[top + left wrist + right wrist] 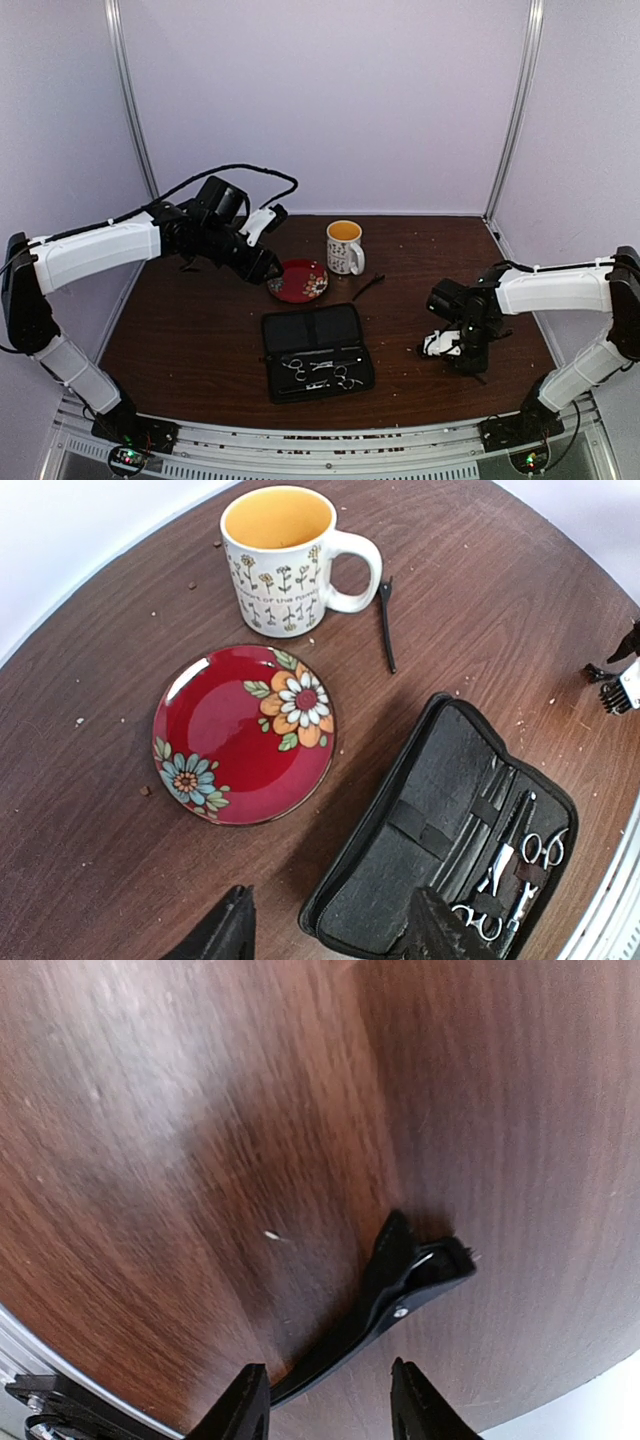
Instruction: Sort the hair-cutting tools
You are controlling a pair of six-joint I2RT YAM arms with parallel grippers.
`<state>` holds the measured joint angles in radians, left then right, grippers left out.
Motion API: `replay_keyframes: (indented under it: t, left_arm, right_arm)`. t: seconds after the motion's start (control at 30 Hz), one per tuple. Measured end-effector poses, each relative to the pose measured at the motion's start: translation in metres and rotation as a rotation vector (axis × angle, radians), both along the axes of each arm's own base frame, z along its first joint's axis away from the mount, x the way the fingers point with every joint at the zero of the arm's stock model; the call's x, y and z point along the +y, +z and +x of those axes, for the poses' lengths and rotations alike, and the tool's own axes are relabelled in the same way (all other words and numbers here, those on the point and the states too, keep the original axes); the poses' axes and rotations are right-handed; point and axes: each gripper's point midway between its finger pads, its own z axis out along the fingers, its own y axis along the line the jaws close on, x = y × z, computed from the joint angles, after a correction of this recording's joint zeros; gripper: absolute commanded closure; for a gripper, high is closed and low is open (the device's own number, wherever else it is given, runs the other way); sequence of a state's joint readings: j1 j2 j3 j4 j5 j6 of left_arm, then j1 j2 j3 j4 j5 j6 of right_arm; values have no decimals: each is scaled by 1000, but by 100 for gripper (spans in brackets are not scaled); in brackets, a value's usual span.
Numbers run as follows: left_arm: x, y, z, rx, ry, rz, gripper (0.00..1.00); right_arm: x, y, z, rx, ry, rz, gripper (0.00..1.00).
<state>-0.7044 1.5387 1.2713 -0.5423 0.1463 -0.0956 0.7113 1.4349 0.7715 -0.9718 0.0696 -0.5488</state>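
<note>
Where the bench (200,330) carries the items, the left gripper (335,920) hangs above its centre, jaws wide and empty. The right gripper (325,1392) sits low near the right edge, jaws apart. An open black zip case (310,330) lies at the middle of the near edge. Behind it are a mug (344,247) toward the far edge and, nearer, a red saucer (243,735). First scissors (498,865) and second scissors (465,917) rest in the case's near half. One black clip (385,625) lies just right of the mug. The other clip (385,1305) lies flat, one end between the right gripper's fingers.
</note>
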Motion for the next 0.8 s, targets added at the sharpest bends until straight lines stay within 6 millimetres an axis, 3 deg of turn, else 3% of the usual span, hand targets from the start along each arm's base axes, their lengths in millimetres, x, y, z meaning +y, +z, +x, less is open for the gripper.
replay_keyframes:
  t: [0.33,0.6,0.8]
  left_arm:
    - [-2,6,1,-15,-4,-20,47]
    - [-2,6,1,-15,-3,-19,47]
    - [3,3,4,-23,22,2,46]
  right_arm:
    - [-16,-14,-9,53,-29,-57,67]
    - [-19,-16,-12,86,-31,-82,99]
    - [-3,-13,2,90,-34,-58,100]
